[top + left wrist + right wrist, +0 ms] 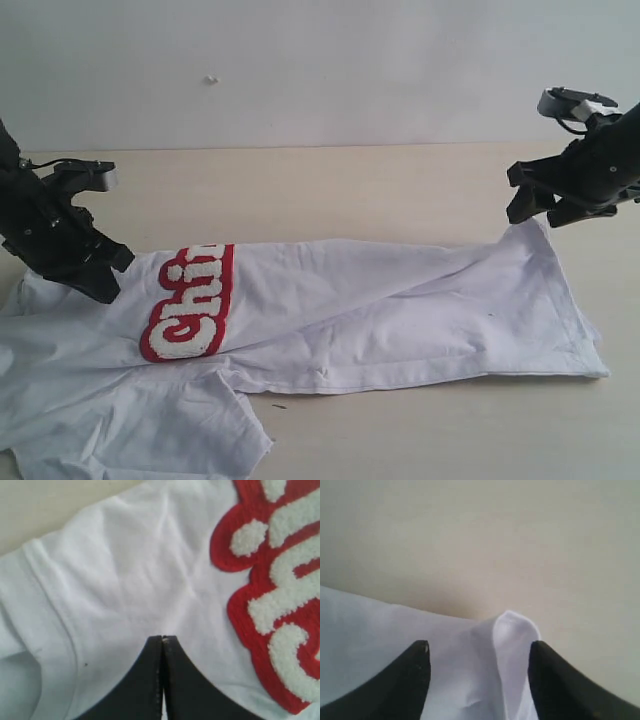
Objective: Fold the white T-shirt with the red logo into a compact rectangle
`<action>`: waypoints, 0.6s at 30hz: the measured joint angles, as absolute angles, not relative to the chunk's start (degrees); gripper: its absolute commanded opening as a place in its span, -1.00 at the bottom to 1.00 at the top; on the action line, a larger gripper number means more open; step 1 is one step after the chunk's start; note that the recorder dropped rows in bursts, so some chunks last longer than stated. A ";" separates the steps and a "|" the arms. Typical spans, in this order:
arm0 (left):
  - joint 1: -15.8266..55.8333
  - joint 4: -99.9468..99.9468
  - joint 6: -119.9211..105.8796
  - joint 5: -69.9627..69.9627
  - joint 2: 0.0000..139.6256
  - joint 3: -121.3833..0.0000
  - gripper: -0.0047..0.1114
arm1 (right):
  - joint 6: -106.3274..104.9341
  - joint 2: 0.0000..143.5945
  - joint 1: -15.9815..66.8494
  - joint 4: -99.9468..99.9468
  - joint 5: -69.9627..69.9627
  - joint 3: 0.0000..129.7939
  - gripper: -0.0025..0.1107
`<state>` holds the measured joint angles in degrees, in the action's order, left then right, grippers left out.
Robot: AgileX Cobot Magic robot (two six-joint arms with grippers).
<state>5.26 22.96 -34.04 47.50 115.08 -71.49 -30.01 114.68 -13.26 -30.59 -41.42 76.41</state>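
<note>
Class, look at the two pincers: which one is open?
The right pincer: its jaws stand apart, with a raised fold of the white T-shirt between them. The left pincer is shut tight.

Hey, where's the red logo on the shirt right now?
In the exterior view the red logo lies left of centre on the white T-shirt, just right of the left hand.

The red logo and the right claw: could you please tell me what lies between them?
Only creased fabric of the white T-shirt, from red logo to right claw; the exterior view shows it.
</note>
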 measured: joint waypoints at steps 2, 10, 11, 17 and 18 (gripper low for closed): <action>5.26 22.96 -34.04 47.50 115.08 -71.49 -0.92 | -28.65 113.99 -13.26 -30.06 -41.32 77.48 -0.30; 5.26 22.96 -34.04 47.50 115.08 -71.49 -0.92 | -23.92 115.86 -13.26 -29.08 -47.40 79.42 0.09; 5.26 23.10 -34.04 47.61 115.08 -71.49 -0.92 | -21.96 117.72 -13.26 -27.57 -47.19 79.42 0.13; 5.26 23.42 -34.04 47.09 115.08 -71.49 -0.92 | -19.70 119.21 -13.26 -29.10 -42.42 79.42 0.08; 5.26 23.56 -34.04 46.95 115.08 -71.49 -0.92 | -20.09 119.30 -13.26 -30.07 -42.42 79.42 0.04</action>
